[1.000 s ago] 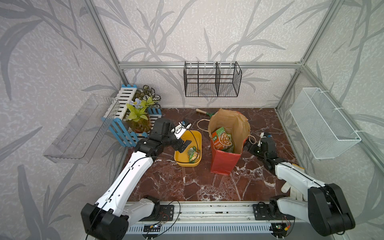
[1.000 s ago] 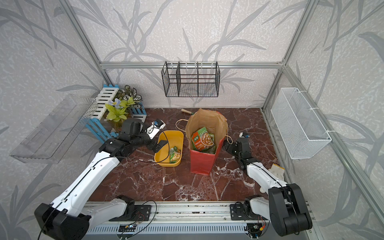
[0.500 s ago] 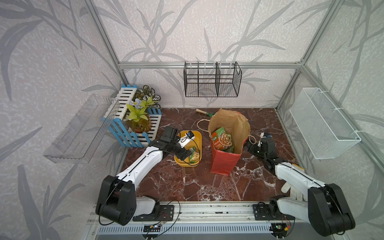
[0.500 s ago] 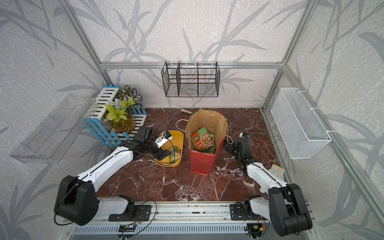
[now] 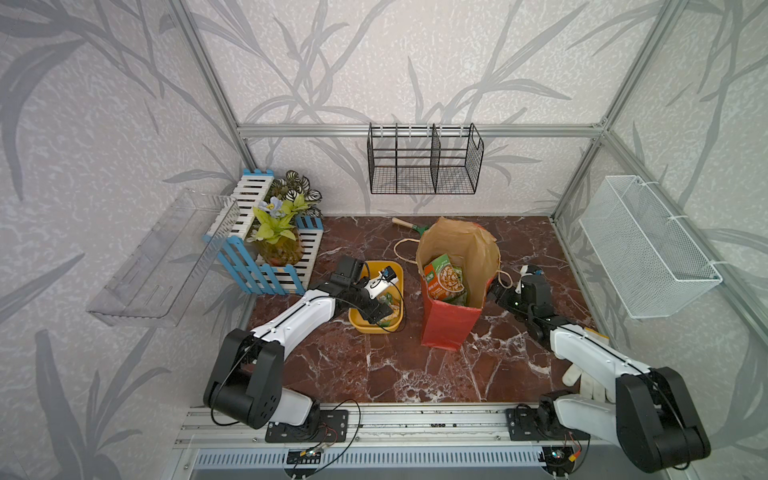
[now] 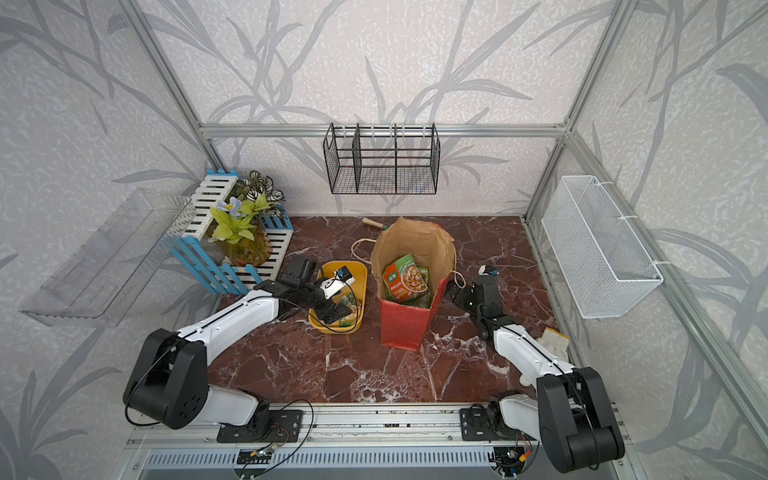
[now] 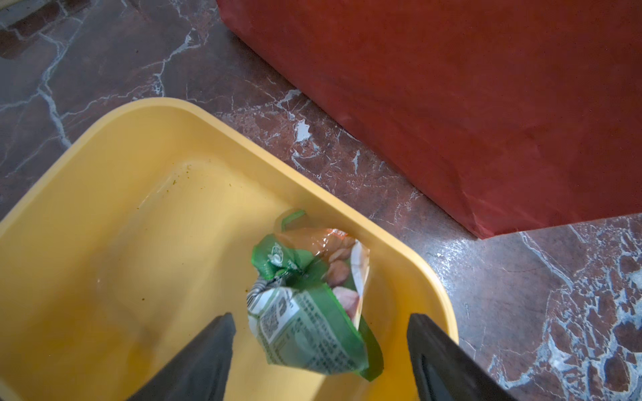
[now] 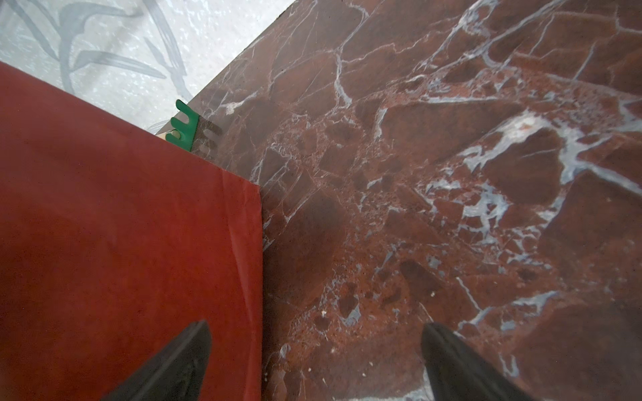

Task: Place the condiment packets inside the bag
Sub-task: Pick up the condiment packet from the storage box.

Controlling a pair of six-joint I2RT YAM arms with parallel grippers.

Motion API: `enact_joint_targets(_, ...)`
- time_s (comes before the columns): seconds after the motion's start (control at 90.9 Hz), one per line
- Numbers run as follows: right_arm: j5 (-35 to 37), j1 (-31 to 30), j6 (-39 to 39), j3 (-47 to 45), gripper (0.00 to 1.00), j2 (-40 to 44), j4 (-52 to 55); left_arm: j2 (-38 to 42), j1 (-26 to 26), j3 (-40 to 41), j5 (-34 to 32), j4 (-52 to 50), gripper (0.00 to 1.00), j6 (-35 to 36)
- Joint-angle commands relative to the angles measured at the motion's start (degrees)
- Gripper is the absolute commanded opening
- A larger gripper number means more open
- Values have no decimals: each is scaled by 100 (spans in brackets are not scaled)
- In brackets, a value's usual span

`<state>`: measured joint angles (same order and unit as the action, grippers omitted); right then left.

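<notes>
Red marble tabletop (image 5: 415,374): glossy green-orange condiment packets (image 5: 446,282) already in tall red paper bag (image 5: 444,328); one crumpled green packet (image 7: 295,264) left in yellow plastic tray (image 7: 104,208), my left hand (image 7: 319,319) spread either side of it, not pinching; right hand (image 8: 316,328) spread beside bag

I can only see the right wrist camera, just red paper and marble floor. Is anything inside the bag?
Observer: Yes, a green and orange packet stands inside the bag.
Operator: Are any more left outside?
Observer: A crumpled packet lies in the yellow tray beside the bag.
Operator: Who's going to get it?
Observer: The left gripper hangs open around it, not touching it.
</notes>
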<state>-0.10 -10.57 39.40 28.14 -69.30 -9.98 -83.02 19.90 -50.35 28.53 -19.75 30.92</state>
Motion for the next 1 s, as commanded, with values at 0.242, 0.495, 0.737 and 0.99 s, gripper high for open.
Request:
enact_joint_targets(0.242,11,-33,-15,174,99,46,66,-408,67,-186,-154,-185,38,-5)
enact_joint_targets(0.495,10,-33,-15,173,99,39,67,303,68,-404,-169,-484,0,-13)
enact_joint_targets(0.737,10,-33,-11,175,99,39,66,1406,73,-762,-336,-805,0,-56)
enact_joint_targets(0.99,10,-42,-2,173,99,-24,31,2178,76,-1779,-653,-1173,0,-193)
